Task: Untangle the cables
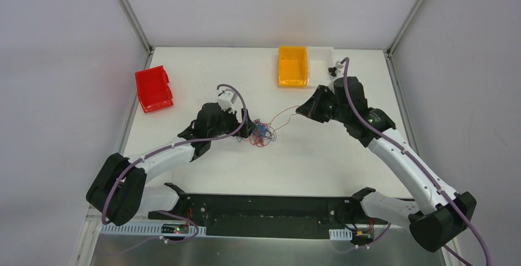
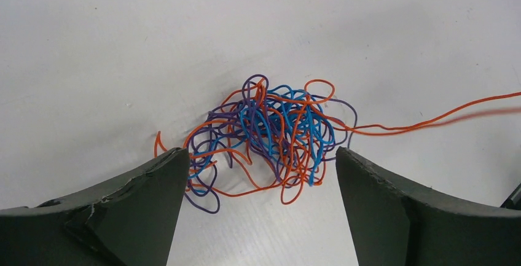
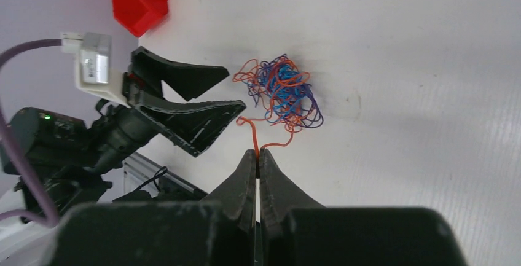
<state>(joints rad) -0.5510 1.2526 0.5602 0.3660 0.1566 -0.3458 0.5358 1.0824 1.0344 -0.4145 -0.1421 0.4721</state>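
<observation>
Cables (image 2: pixel 270 125) partly hidden behind left tool (image 2: pixel 261 155), strand ends untraceable.

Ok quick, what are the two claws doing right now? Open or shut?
Left gripper: open, holding nothing.
Right gripper: shut on an orange wire.

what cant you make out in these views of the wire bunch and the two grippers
- Top view: the cable tangle is too small to follow single strands, and the left gripper covers its left edge.
- Left wrist view: the orange wire runs off the right edge, blurred there.
- Right wrist view: that wire's end is hidden inside the shut right gripper.
</observation>
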